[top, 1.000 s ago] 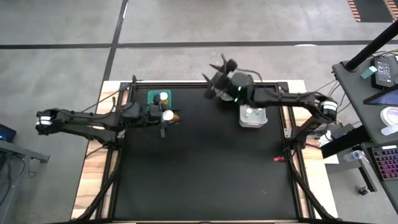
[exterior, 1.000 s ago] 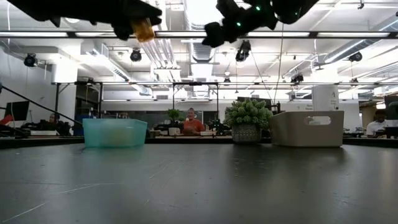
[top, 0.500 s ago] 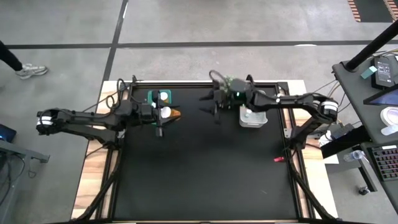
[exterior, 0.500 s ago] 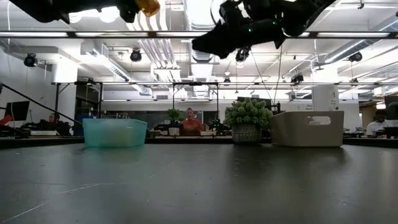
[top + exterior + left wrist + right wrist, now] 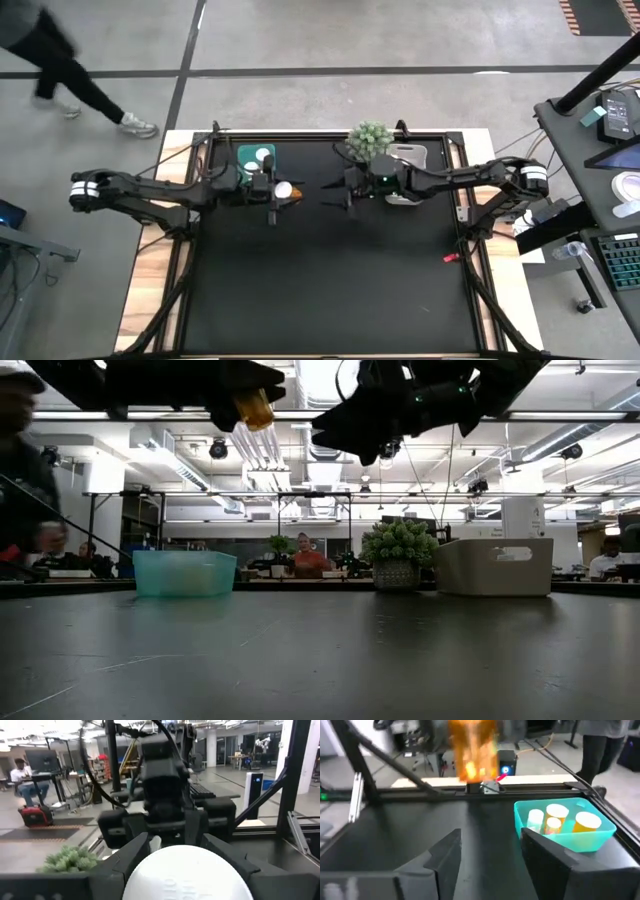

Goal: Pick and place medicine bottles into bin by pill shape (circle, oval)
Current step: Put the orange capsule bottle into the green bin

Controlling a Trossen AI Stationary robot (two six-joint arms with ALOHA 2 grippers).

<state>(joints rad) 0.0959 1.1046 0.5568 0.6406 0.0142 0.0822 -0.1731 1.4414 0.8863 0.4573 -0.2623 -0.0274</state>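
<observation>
1. Above the table's far half, the left gripper point(image 5: 277, 190) is clamped on an amber bottle point(image 5: 284, 189), white cap toward its own wrist, amber end pointing at the right arm.
2. The bottle hangs well clear of the table point(image 5: 330, 290), just beside the teal bin point(image 5: 243, 152) at the far edge; it looks held out for a handover or for inspection, not yet for dropping.
3. The right gripper point(image 5: 330, 188) faces it from near by, apart from it and holding nothing; its fingers point(image 5: 445, 855) stand apart with a gap about fit for the bottle's free end.
4. That bin already holds several white-capped bottles point(image 5: 555, 817), so sorting seems well along.
5. A white bin point(image 5: 410, 156) sits at the far edge under the right arm, with a green plant ball point(image 5: 370, 140) just beside it, between the two bins; its contents cannot be made out.
6. Beyond the table, a person point(image 5: 60, 60) walks past, clear of both arms.
</observation>
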